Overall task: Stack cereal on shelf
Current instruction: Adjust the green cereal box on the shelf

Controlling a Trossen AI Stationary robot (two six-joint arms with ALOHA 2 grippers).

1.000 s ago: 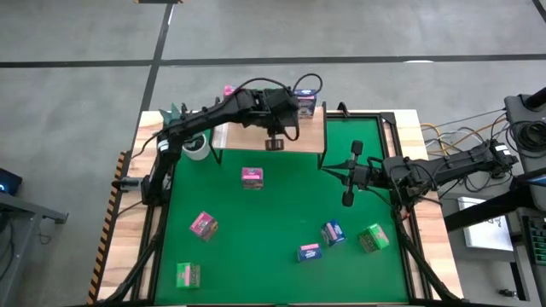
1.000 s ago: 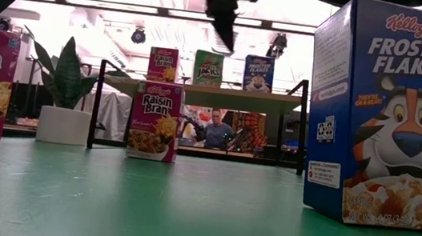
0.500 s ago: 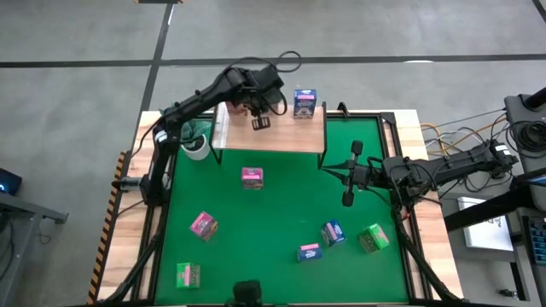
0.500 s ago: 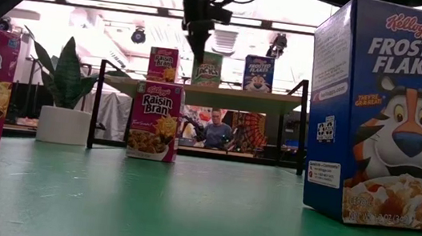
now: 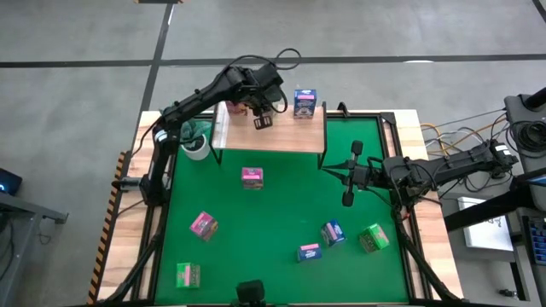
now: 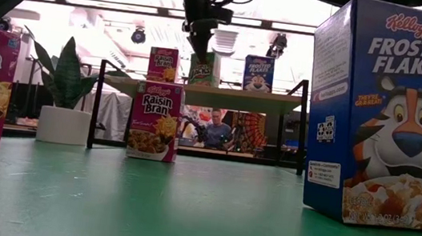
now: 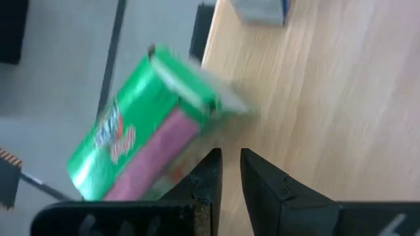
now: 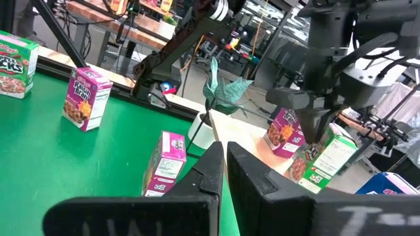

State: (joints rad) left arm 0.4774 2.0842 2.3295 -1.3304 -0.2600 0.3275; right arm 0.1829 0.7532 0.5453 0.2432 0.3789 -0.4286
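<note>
The light-wood shelf (image 5: 286, 136) stands at the table's far edge. On it are a pink cereal box (image 6: 163, 64), a green cereal box (image 6: 206, 71) and a blue cereal box (image 5: 304, 102). The green box is tilted, not upright; it also shows in the left wrist view (image 7: 131, 141) and the right wrist view (image 8: 326, 157). My left gripper (image 6: 201, 51) is shut at the top of the green box. My right gripper (image 5: 347, 199) is shut and empty above the mat's right side. My left gripper touches the green box's upper end (image 8: 323, 141) with its shut fingers (image 7: 209, 172), not pinching it. The fingers come from above, pointing down. The box leans over with its lower edge on the shelf plank.
On the green mat (image 5: 281, 213) stand two pink boxes (image 5: 252, 177) (image 5: 203, 225), two blue boxes (image 5: 309, 252) (image 5: 333, 232) and two green boxes (image 5: 188, 275) (image 5: 372, 238). A potted plant (image 5: 194, 143) stands left of the shelf. A person (image 6: 215, 128) sits in the room behind.
My left gripper has gone from beside the blue box toward the table's left and far edge, and down onto the green box. The green box stood upright half a second ago and is now tipped.
</note>
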